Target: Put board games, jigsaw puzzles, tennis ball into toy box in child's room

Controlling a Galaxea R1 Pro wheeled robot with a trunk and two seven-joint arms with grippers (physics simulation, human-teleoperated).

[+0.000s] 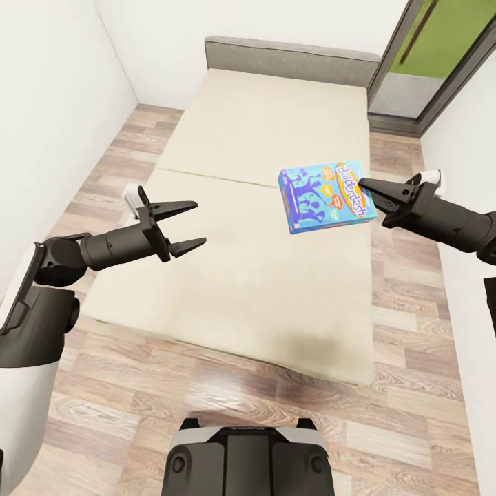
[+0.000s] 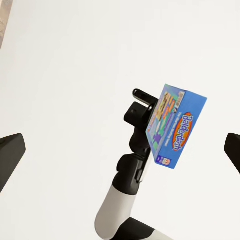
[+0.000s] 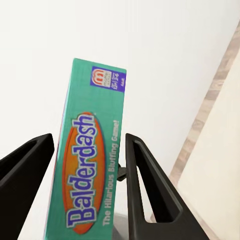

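A blue board game (image 1: 324, 196) marked "Balderdash" hangs tilted in the air over the right side of the bed (image 1: 234, 275). My right gripper (image 1: 370, 195) is shut on its right edge. In the right wrist view the box's (image 3: 90, 170) narrow side stands between the two dark fingers (image 3: 145, 180). In the left wrist view the board game (image 2: 177, 127) is held out from the right gripper (image 2: 142, 100) against a white wall. My left gripper (image 1: 200, 222) hovers open over the left part of the beige mattress, holding nothing, well apart from the box.
A grey padded headboard (image 1: 289, 58) closes the bed's far end. Wood floor (image 1: 399, 289) runs in narrow strips along both sides of the bed, with white walls close by. A dark-framed door with a green panel (image 1: 430, 41) stands at the back right. My base (image 1: 244, 455) is at the bed's foot.
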